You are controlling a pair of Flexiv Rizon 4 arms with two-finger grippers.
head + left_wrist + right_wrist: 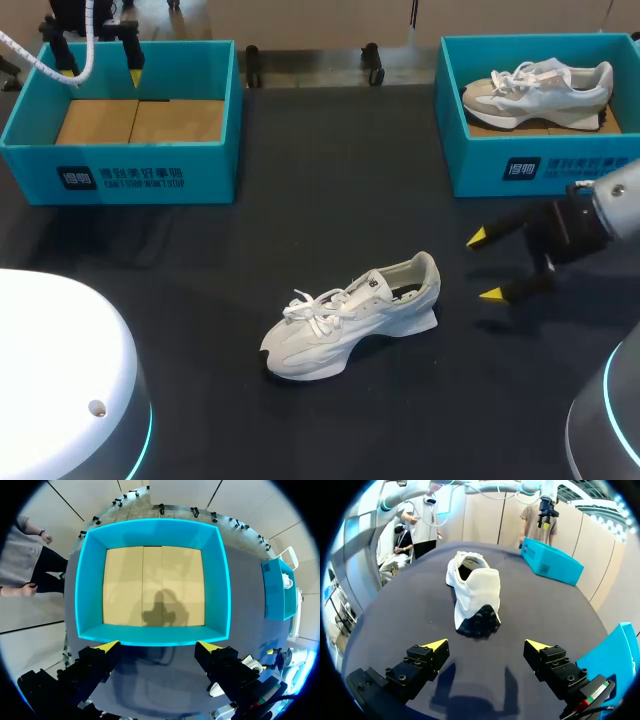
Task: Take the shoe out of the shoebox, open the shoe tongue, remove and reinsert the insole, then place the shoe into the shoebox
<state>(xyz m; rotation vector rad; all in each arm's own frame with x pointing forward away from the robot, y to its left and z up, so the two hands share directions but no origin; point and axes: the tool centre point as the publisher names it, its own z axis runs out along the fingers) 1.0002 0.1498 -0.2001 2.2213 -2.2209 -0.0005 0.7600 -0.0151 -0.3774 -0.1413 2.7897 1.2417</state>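
A white sneaker [352, 315] stands on its sole on the dark table, toe toward the front left, heel toward my right gripper. In the right wrist view the sneaker [474, 592] lies ahead of the fingers, heel and sole nearest. My right gripper [484, 265] hovers open a short way right of the heel, holding nothing. The empty teal shoebox [125, 120] stands at the back left; my left gripper [100, 62] hangs open above its far edge. From the left wrist the shoebox [152, 585] shows a bare cardboard floor.
A second teal shoebox [540, 150] at the back right holds another pale sneaker [537, 92]. Round white robot bases sit at the front left [60, 385] and front right [610, 420] corners.
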